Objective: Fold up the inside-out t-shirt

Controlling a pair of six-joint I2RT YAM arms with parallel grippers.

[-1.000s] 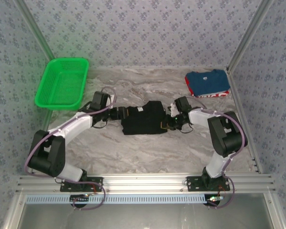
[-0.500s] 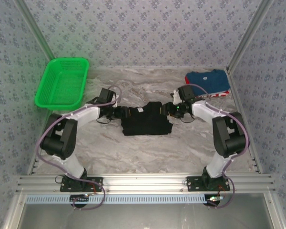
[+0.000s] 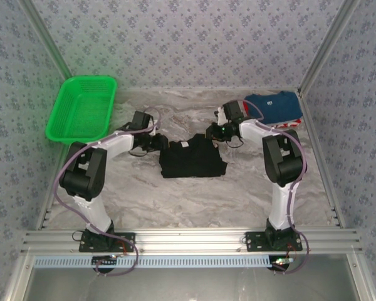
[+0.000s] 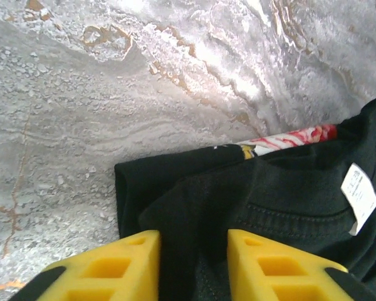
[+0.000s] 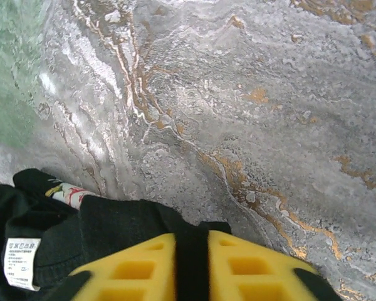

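Observation:
The inside-out t-shirt [image 3: 193,158] is a black, folded bundle lying in the middle of the marble table. My left gripper [image 3: 161,143] is at its far left corner. In the left wrist view the left gripper [image 4: 193,241] has a raised ridge of the t-shirt [image 4: 288,188] between its closing yellow fingers, near the collar, with a white label [image 4: 358,194] and a red print patch [image 4: 282,139] beyond. My right gripper [image 3: 211,133] is at the far right corner. Seen from the right wrist, this gripper [image 5: 192,241] is closing on a thin black edge of the t-shirt [image 5: 113,219].
A green basket [image 3: 81,110] stands at the far left. A folded blue shirt with red trim [image 3: 274,108] lies at the far right, just behind the right arm. Bare marble table [image 3: 175,200] stretches in front of the t-shirt. Patterned walls and metal posts close in the sides.
The right gripper moved from the shirt's right side up to its far right corner. The left jaws narrowed onto the fabric. The right jaws opened, then began closing again on the far right edge.

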